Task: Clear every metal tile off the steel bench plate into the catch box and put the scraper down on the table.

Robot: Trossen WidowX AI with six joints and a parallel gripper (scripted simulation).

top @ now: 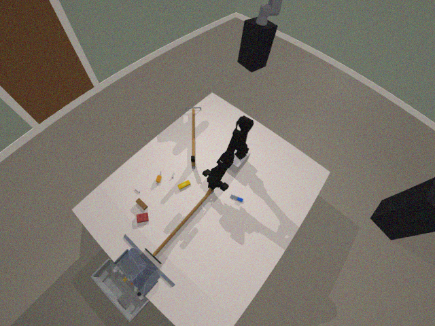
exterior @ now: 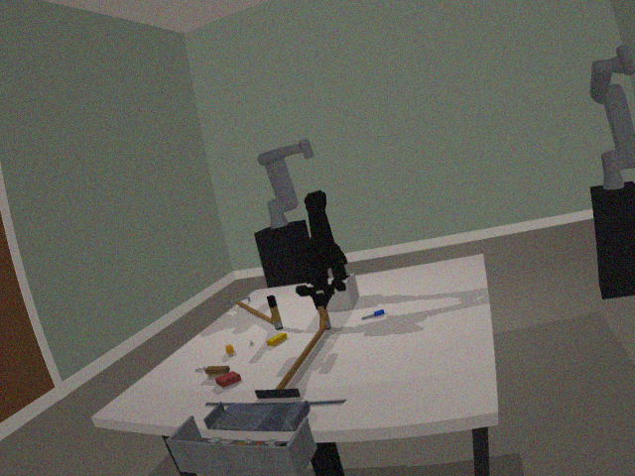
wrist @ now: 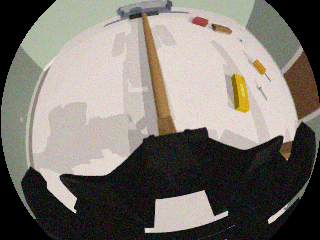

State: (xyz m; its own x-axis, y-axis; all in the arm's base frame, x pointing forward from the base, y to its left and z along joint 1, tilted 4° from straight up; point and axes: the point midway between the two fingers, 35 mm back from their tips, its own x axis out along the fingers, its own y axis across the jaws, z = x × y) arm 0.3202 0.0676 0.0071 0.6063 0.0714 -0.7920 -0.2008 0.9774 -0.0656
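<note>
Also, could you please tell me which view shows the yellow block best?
The wrist view: the yellow block looks largest there, fully visible. The top and exterior views show it whole but smaller.

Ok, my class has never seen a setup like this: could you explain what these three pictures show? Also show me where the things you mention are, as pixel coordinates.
The machine is a black robot arm (top: pixel 230 151) (exterior: pixel 318 225), ending in a gripper (top: pixel 211 188) (exterior: pixel 321 305) (wrist: pixel 167 132), a two-fingered hand. One picture looks down from above, one looks across the room, and one comes from the arm's wrist, looking along the tool.

The gripper holds a long scraper (top: pixel 182 224) (exterior: pixel 301 358) (wrist: pixel 156 75) by its wooden handle; its dark blade is near the catch box (top: pixel 112 298) (exterior: pixel 235 458) (wrist: pixel 145 7) at the edge of the white table (top: pixel 228 263) (exterior: pixel 410 379) (wrist: pixel 90 75).

Also on the table lie a second long-handled tool (top: pixel 193 133) (exterior: pixel 253 311), a yellow block (top: pixel 183 184) (exterior: pixel 277 339) (wrist: pixel 240 93), a red block (top: pixel 142 217) (exterior: pixel 228 379) (wrist: pixel 200 21) and some smaller things.
</note>
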